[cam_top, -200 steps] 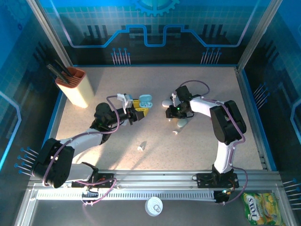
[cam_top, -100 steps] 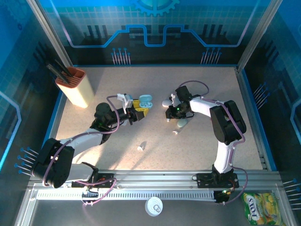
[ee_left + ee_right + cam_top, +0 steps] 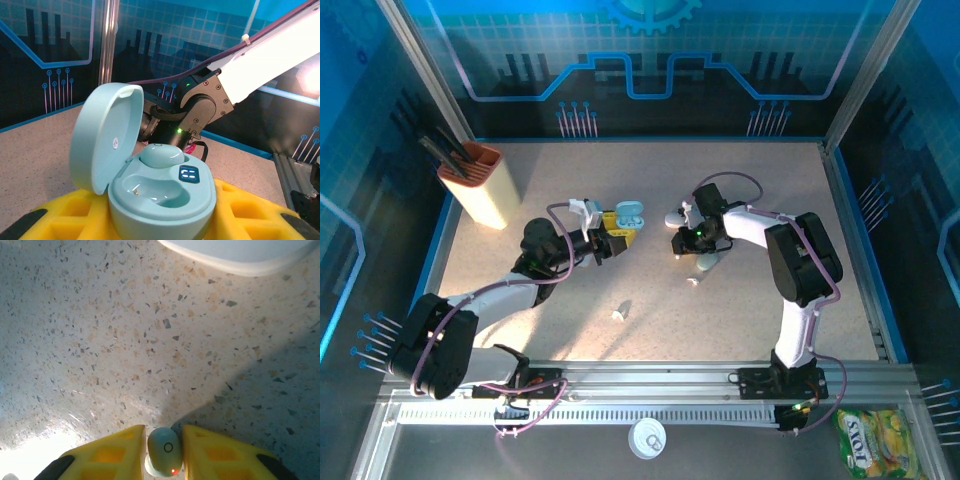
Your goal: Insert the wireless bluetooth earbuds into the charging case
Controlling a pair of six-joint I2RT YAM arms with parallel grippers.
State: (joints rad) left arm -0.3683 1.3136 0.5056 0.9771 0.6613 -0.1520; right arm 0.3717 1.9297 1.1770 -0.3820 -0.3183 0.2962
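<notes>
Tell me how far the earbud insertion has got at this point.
Done: one earbud sits in the open charging case, which the left gripper holds. In hand: the right gripper pinches a second earbud. Left: carry it over and seat it in the empty socket.

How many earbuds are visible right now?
4: an earbud seated in the open case, one pinched in the right hand, two apparently loose on the table; others may be hidden.
</notes>
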